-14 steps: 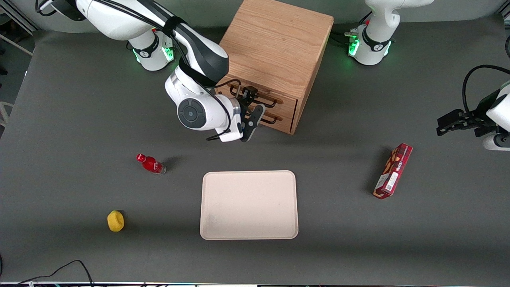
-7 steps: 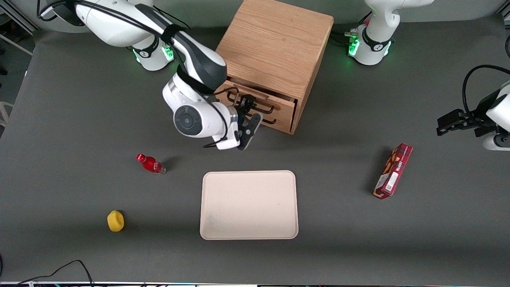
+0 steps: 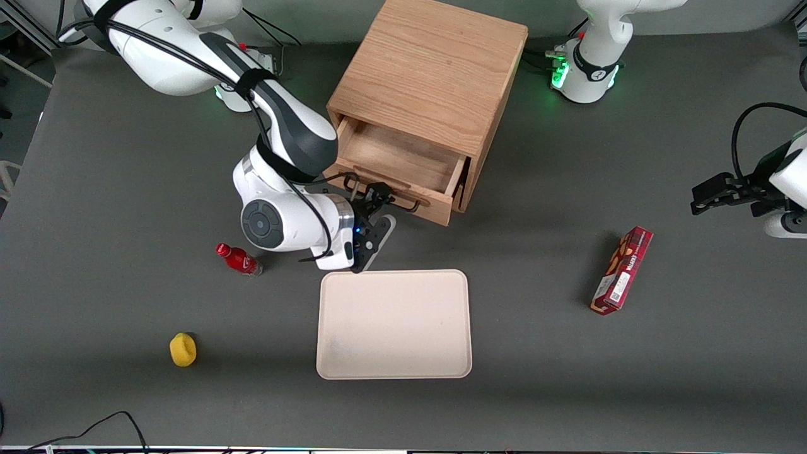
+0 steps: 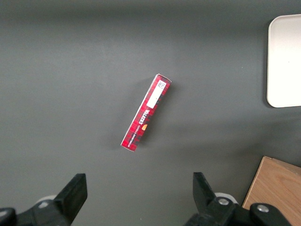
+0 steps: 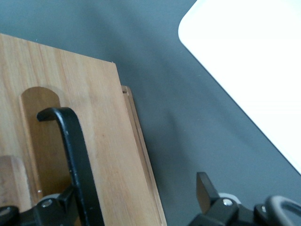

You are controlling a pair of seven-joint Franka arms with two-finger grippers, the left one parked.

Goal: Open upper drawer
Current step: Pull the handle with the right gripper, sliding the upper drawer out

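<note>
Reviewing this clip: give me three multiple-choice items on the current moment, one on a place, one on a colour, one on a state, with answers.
1. Where is the end effector?
A. at the upper drawer's handle
B. over the tray
C. beside the yellow object

2. What colour is the bottle?
A. green
B. red
C. blue

3. What state is the upper drawer in?
A. shut flush
B. pulled out, inside showing
C. removed from the cabinet

Answers: 1 A, it sits at the black bar handle. 2 B, cap and body are red. 3 B, its bare wooden floor shows in front of the cabinet.
</note>
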